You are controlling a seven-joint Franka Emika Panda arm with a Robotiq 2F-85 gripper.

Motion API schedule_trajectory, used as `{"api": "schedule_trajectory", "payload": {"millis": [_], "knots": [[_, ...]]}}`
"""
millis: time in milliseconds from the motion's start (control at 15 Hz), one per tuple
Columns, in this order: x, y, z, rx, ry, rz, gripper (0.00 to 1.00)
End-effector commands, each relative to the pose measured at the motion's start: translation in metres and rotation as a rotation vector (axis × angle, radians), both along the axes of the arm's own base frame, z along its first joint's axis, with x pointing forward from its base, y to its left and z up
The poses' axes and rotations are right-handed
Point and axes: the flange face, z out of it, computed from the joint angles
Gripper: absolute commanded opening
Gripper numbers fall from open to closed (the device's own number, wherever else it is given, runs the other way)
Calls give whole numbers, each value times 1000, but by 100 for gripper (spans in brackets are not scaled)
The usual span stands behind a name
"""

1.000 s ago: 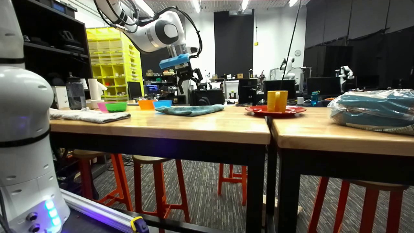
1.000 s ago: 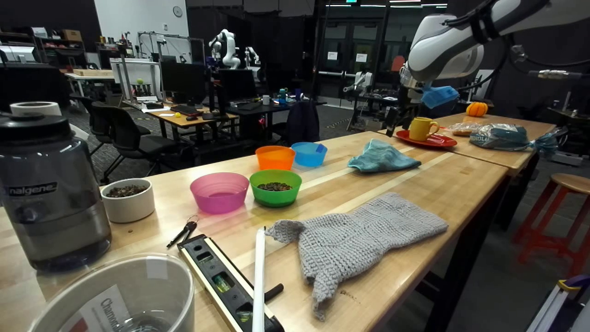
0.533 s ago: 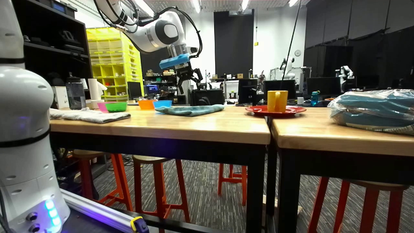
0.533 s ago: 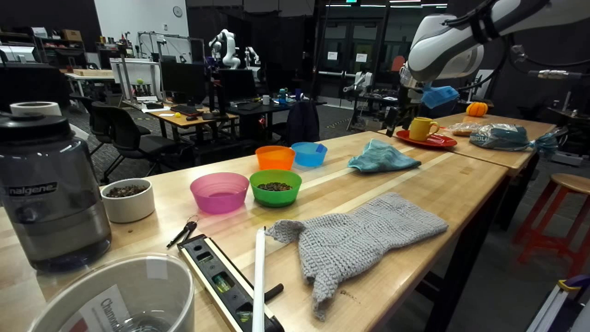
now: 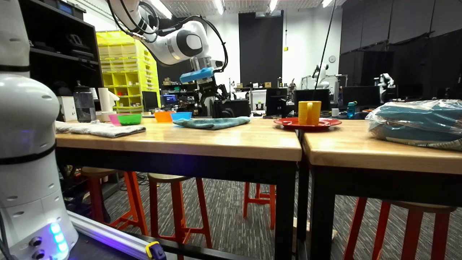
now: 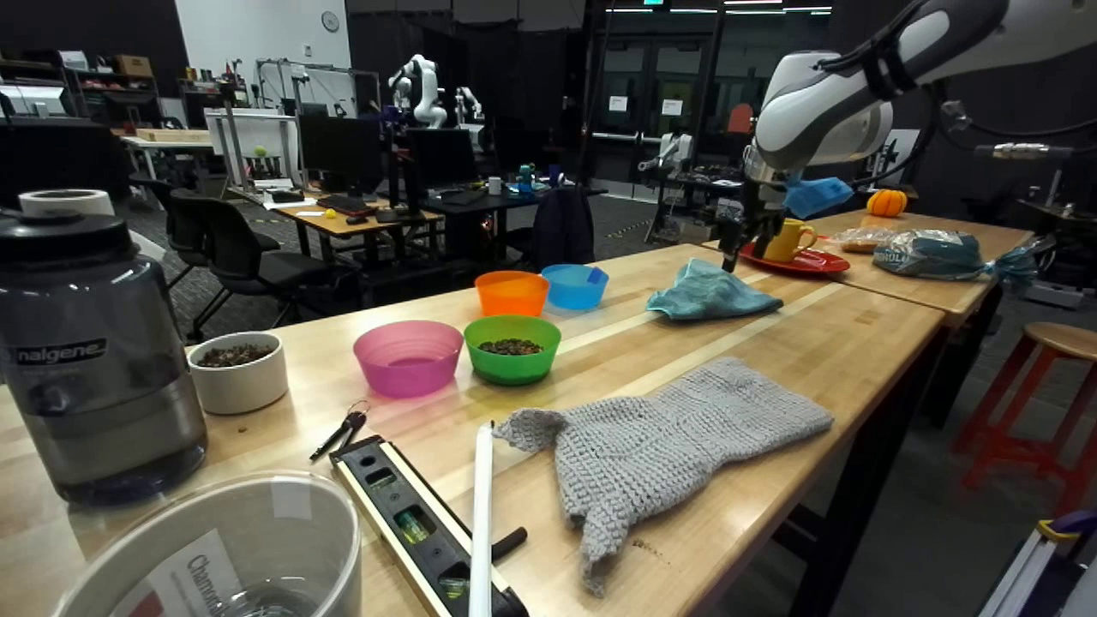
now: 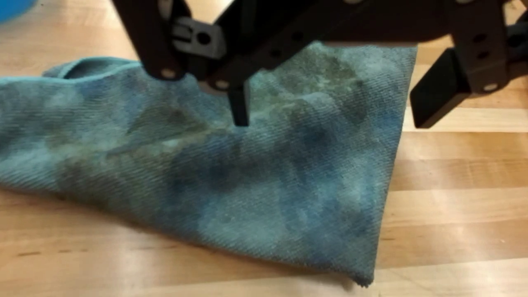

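Hovering low over the teal cloth (image 7: 264, 185), the gripper (image 7: 332, 124) has its jaws spread wide, fully released, gripping nothing; in the wrist view 1 finger (image 7: 239, 105) hangs above the cloth's folds, and its partner stands out past the cloth's edge, over the wooden tabletop (image 7: 462, 206)! And look at that cloth, lying crumpled on the tabletop, blotched with blue and brown, a fold gaping at 1 end; near the cloth, on its left in both exterior views, sits the blue bowl (image 6: 574, 289), then the orange bowl (image 6: 512, 296) close beside it; farther from the cloth on that same side come 2 more, the green bowl (image 6: 512, 370) with dark bits inside and the pink bowl (image 6: 407, 368); swing across to the cloth's right in both exterior views, and there it is, the red plate (image 5: 288, 123) with the yellow mug (image 5: 309, 113) on it; farther right of the cloth, a blue bundle (image 5: 418, 122) glints in clear plastic; and in an exterior view, nearer the camera than the teal cloth, the grey knitted cloth (image 6: 677, 420) sprawls along the tabletop's edge!
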Motion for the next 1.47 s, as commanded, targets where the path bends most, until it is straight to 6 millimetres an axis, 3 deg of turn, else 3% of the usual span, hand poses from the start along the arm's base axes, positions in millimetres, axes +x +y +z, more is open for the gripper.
{"api": "schedule_trajectory", "payload": {"millis": [0, 467, 600, 1400], "knots": [[-1, -4, -5, 2, 20, 3, 68], [1, -11, -28, 9, 67, -3, 12], [1, -14, -35, 14, 83, -8, 1], [-32, -47, -51, 54, 190, -26, 0]]}}
